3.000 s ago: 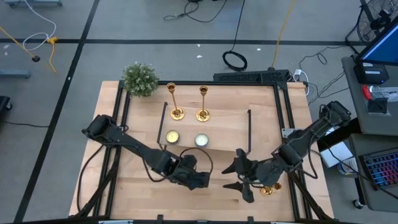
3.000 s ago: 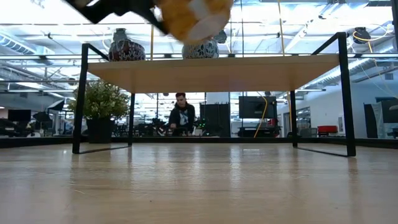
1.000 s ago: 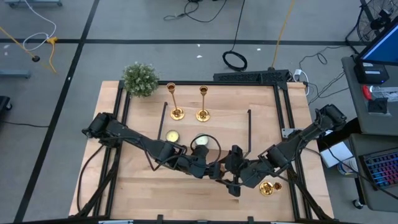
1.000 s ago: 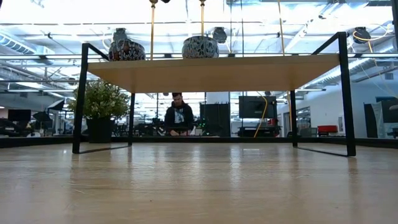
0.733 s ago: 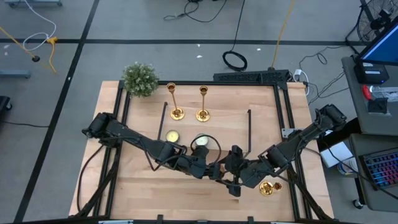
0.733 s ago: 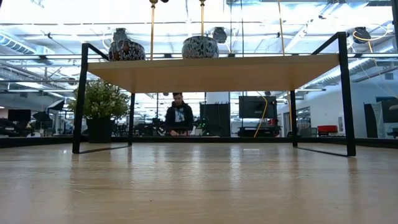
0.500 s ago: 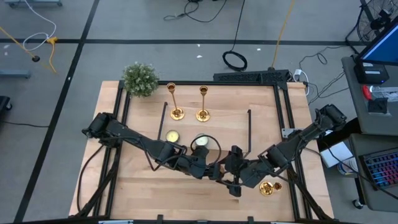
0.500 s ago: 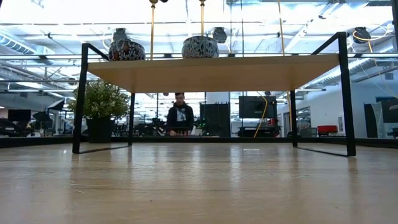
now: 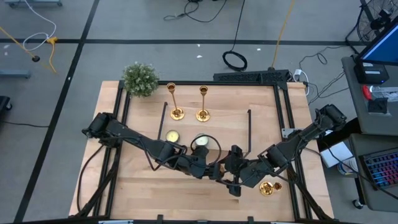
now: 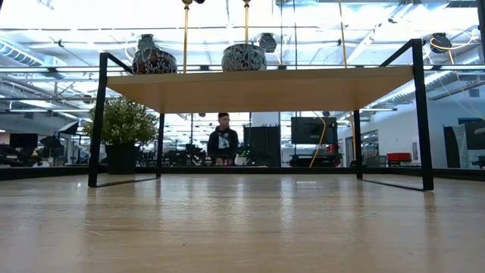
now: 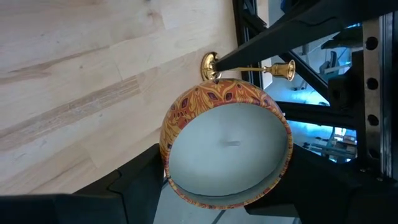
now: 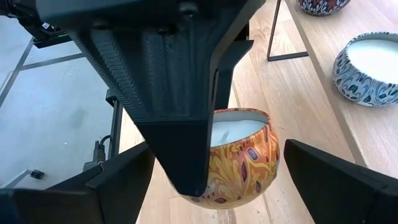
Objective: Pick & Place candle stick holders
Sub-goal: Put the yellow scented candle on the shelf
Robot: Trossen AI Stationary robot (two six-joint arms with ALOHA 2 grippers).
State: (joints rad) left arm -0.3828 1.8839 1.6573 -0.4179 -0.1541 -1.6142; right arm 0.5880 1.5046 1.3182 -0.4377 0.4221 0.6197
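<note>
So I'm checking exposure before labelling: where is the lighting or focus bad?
Low view: ceiling blown out white above the shelf. Left wrist view: blue glare behind the candlestick. Right wrist view: the left tool's finger looms dark over the candle.

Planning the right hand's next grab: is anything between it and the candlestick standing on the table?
Nothing visible lies between them. The right hand is open and faces the candle tin held in the left hand. The candlestick stands behind it, beside its own arm.

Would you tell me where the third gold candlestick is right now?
In the high view, the third gold candlestick stands on the table's near right part, beside the right arm, apart from the shelf's two candlesticks.
</note>
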